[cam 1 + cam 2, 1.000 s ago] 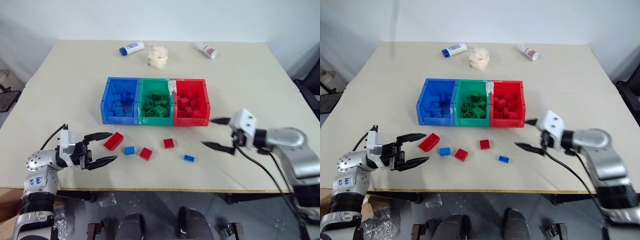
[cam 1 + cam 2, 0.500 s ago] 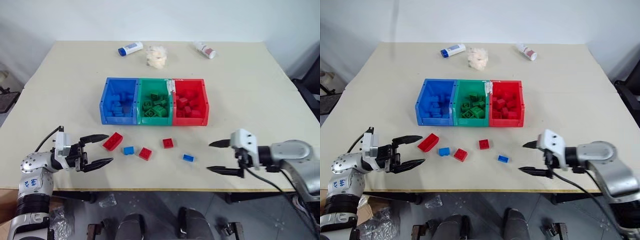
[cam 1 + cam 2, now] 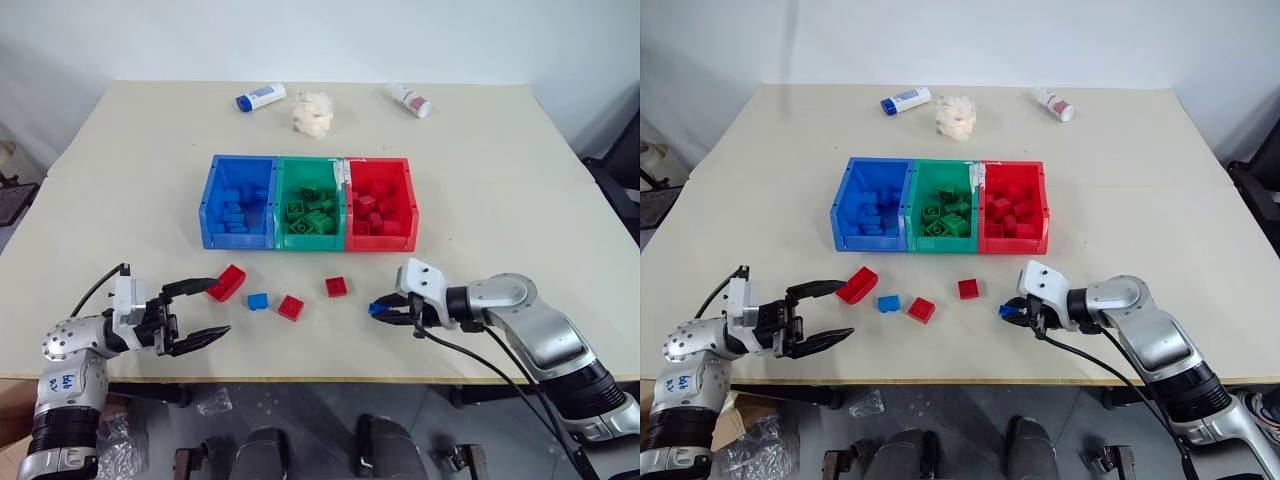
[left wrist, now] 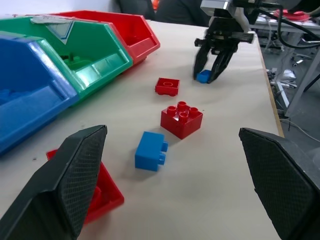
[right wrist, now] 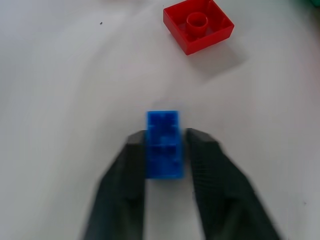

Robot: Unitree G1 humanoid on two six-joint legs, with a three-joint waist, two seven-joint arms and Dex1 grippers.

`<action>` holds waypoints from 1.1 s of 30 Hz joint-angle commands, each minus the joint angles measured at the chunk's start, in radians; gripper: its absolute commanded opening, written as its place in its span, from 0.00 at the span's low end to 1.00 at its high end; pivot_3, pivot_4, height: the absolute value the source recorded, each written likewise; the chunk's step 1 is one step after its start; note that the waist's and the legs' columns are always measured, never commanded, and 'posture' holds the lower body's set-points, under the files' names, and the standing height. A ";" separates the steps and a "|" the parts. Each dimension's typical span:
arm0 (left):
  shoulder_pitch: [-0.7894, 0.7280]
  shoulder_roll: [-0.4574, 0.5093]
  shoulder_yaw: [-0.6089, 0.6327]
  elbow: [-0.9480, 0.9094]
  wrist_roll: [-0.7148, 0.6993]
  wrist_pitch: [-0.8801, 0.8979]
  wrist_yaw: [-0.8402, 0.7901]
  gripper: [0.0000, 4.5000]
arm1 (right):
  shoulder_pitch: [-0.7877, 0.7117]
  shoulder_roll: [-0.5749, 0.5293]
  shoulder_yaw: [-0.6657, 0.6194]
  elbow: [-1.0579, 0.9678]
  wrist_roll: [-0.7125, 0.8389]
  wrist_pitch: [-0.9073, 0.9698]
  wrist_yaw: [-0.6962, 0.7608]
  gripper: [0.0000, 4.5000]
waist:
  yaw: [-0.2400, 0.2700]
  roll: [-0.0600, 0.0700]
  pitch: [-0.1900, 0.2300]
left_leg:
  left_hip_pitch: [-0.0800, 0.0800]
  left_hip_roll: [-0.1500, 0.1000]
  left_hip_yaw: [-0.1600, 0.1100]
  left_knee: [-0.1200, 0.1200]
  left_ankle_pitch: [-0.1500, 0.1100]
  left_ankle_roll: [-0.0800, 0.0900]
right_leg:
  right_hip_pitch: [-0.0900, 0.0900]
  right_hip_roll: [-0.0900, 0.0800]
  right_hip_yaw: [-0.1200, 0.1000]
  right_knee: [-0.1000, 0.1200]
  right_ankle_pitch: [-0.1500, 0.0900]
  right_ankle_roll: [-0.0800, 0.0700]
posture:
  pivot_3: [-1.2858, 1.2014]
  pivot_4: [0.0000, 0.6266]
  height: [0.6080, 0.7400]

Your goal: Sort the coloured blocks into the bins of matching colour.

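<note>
The right claw (image 3: 383, 309) is clamped on a small blue studded plastic brick (image 5: 163, 144) that sits on the cream desk (image 3: 500, 200). In the right wrist view the brick's long axis runs along the line of the two black fingers (image 5: 122, 180), one pressed to each long side, and its far end juts a little past the tips. The right forearm comes in from the robot's right, low over the desk's near edge, with the claw angled down and pointing toward the robot's left.

The left claw (image 3: 195, 312) hovers near the desk's near left corner, its fingers spread wide apart and empty, pointing roughly level toward the robot's right. Just past its upper fingertip lies a long red studded plastic brick (image 3: 227, 282), its long axis slanting away from the claw. Between the two claws lie a second small blue brick (image 3: 258, 300), a square red brick (image 3: 291, 307) with four studs up, and a small red brick (image 3: 337, 287), which is the one nearest the right claw, just beyond it.

Farther off stand three joined open-top plastic bins: blue (image 3: 239, 201), green (image 3: 311, 203) and red (image 3: 380, 203), each holding bricks of its colour. Beyond them lie a blue-capped white tube (image 3: 261, 97), a cream fluffy wad (image 3: 312, 112) and a red-labelled white tube (image 3: 411, 100).
</note>
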 commanded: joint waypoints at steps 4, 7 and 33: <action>-0.002 0.002 0.027 -0.029 -0.022 -0.002 0.013 1.00 | -0.080 0.054 -0.038 -0.046 0.050 -0.005 -0.001 0.10 | -0.001 0.000 0.000 | 0.000 0.000 0.000 0.000 0.000 0.000 | 0.000 0.000 0.000 0.000 0.000 0.000 | 0.52 0.24 1.00; -0.020 -0.002 0.024 -0.019 -0.017 -0.005 0.018 1.00 | -0.197 0.161 -0.047 0.006 0.060 0.007 -0.063 0.10 | -0.007 0.000 0.000 | 0.000 0.001 0.001 0.000 0.000 0.000 | -0.001 0.001 0.001 0.001 0.000 0.000 | 0.52 0.24 1.00; -0.050 -0.023 0.015 -0.029 -0.005 -0.012 0.064 1.00 | -0.825 0.799 -0.002 1.178 -0.348 -0.998 -0.618 1.00 | -0.054 -0.001 0.000 | 0.001 0.008 0.007 -0.002 -0.002 -0.004 | -0.004 0.008 0.008 0.001 -0.001 -0.001 | 0.52 0.24 1.00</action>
